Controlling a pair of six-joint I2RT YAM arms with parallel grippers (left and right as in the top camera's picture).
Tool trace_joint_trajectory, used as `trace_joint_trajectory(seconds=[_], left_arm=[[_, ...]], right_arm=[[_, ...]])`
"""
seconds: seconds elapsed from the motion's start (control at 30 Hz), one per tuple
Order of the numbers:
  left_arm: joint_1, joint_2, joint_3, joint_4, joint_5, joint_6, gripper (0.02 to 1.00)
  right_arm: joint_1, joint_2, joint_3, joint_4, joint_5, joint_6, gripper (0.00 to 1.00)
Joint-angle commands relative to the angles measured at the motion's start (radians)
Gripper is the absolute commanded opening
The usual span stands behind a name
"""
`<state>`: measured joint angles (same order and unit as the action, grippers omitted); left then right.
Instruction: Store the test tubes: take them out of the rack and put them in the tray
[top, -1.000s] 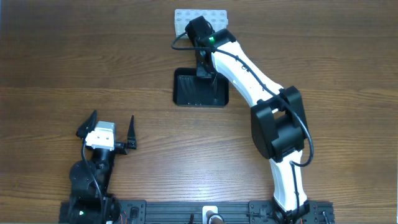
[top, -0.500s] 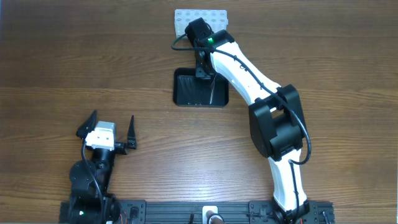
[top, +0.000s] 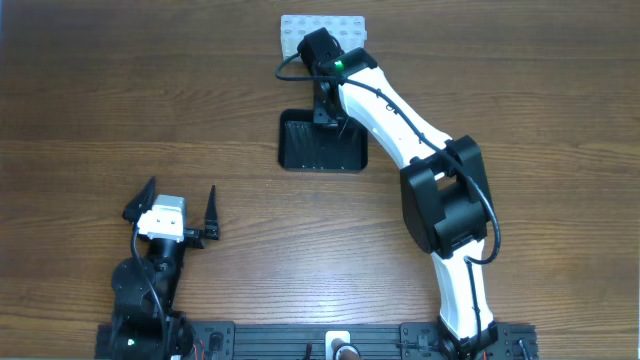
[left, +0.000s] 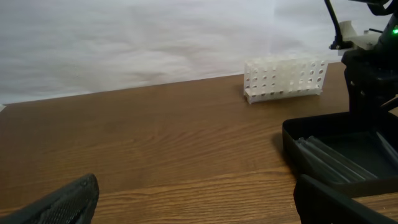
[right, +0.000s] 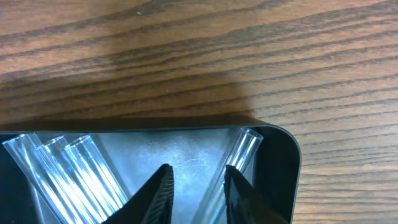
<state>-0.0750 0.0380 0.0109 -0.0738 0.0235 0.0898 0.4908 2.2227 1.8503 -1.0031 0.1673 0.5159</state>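
the task looks nearly finished. the white plastic test-tube rack stands at the far edge of the wooden table, and from the left wrist view its holes look empty, though the right arm covers part of it from above. just in front of it sits the black rectangular plastic tray, with four clear glass test tubes lying inside: three side by side and a fourth tube apart from them, angled into a corner of the tray. what is left, by my reading, is to pull the arm clear.

the right gripper hangs low over the tray floor, its jaws a narrow gap apart and gripping nothing; the fourth tube lies just beside one finger. the left gripper rests near its base, well away from the tray, spread wide and empty.
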Motion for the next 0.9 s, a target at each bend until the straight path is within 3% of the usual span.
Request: trace_joint_trajectory(seconds=[0.03,0.13,0.3,0.57,0.9], left_arm=[[0.006,-0.009,-0.005,-0.002,0.013,0.007,1.0],[0.006,-0.009,-0.005,-0.003,0.013,0.007,1.0],[0.006,-0.009,-0.005,-0.003,0.013,0.008,1.0],[0.006,-0.009,-0.005,-0.002,0.013,0.008,0.998],[0.006,-0.009,-0.005,-0.002,0.013,0.007,0.998]], right_arm=[[-0.063,-0.075,0.017,0.109,0.027,-0.086,0.483],[-0.111,-0.129,0.017,0.275,0.013,-0.178,0.588],[-0.226,-0.214,0.014,0.498,-0.028,-0.327,0.98],[-0.36,-0.401,-0.119,0.537,-0.028,-0.362,0.993],[-0.416,-0.901,-0.852,1.068,-0.022,-0.375,0.993]])
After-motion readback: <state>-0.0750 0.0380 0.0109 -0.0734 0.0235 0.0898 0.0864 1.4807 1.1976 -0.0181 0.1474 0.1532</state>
